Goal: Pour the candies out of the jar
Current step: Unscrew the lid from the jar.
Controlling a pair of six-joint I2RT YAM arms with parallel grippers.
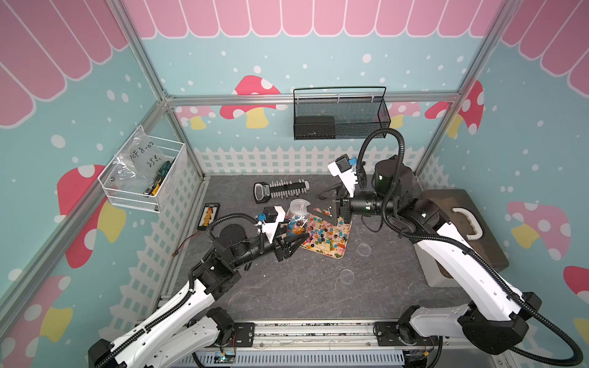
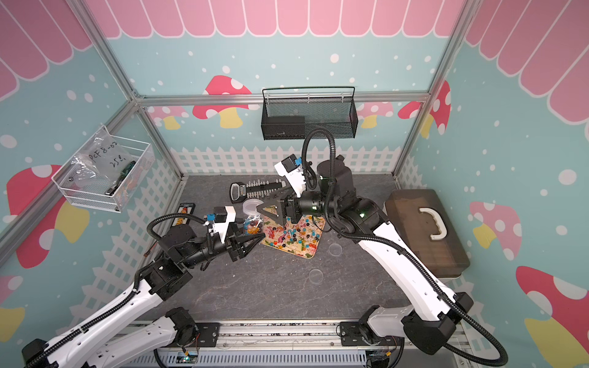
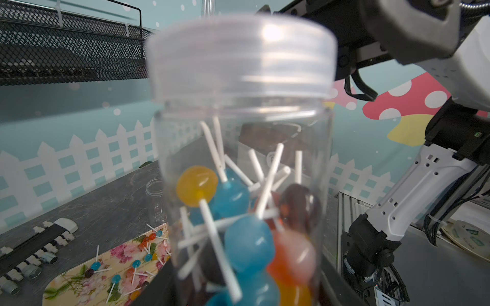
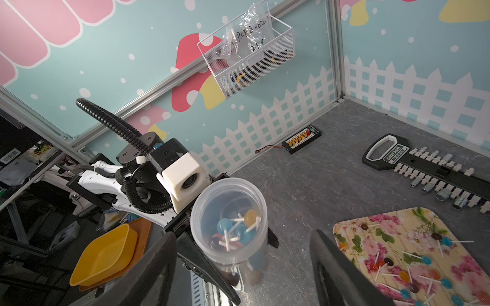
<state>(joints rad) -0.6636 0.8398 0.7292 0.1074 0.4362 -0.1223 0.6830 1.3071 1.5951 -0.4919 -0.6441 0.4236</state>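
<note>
There are two claws (image 1: 296, 230) (image 1: 314, 202), two wire baskets (image 1: 341, 114) (image 1: 143, 181), two clear discs (image 1: 363, 249) (image 1: 346, 275) on the table (image 1: 302, 293), one flowery tray (image 1: 338, 254) and too many candies (image 1: 322, 234) to count.

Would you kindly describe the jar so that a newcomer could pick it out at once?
Find the flowered tray strewn with lollipops in the middle of the grey table. At its left edge, the left tool holds the jar, cap upward. It is the only clear tub with a screw cap on and lollipops inside.

Lollipop jar (image 1: 298, 211) in left pincer (image 1: 291, 237)
</note>
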